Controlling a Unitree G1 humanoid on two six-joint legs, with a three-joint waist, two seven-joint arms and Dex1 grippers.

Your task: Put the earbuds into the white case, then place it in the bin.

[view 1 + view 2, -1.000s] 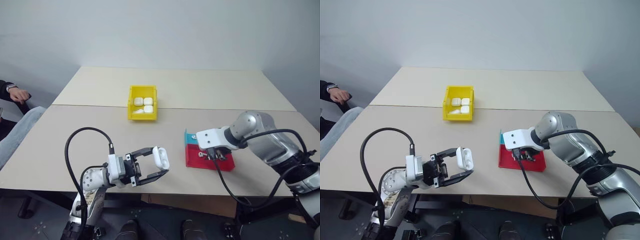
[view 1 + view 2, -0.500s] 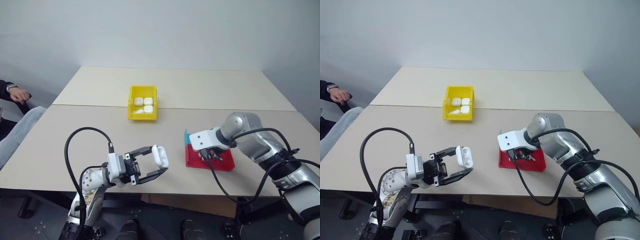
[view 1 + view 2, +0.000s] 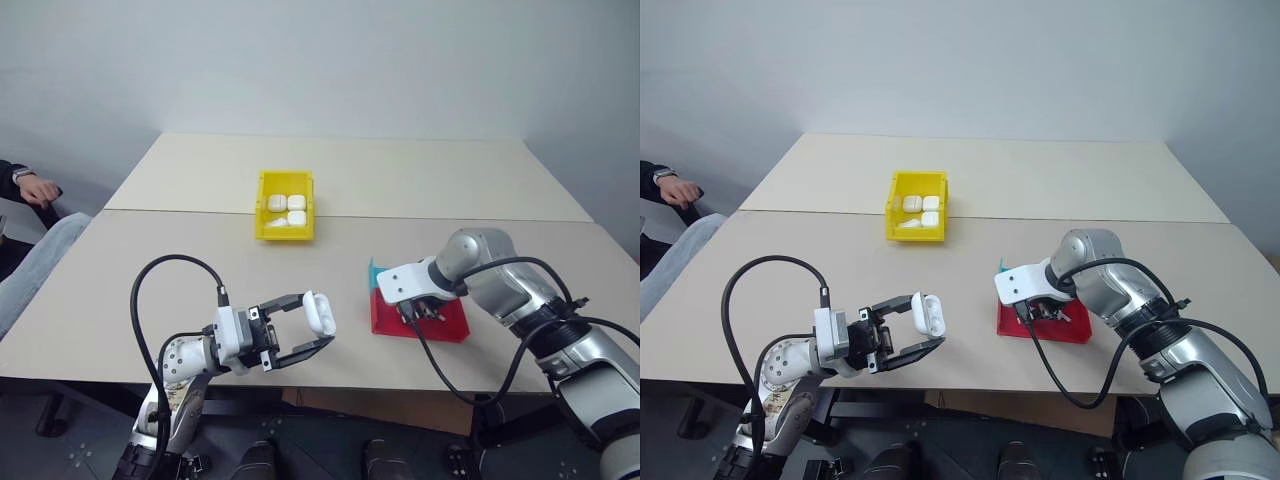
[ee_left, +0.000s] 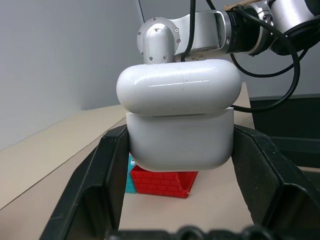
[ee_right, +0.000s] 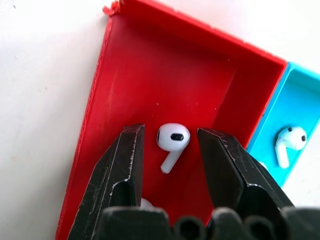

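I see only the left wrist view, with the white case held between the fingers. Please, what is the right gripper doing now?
Observer: The right gripper hangs open over the red tray, with one earbud lying between its fingers.
Operator: Is there another earbud?
Observer: Yes, a second earbud lies in the teal tray beside it.
Operator: And the bin?
Observer: The yellow bin stands farther back on the table and holds several white cases.

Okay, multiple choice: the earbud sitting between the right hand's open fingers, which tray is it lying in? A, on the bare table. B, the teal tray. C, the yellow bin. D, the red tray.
D: the right hand brackets an earbud lying on the red tray floor.
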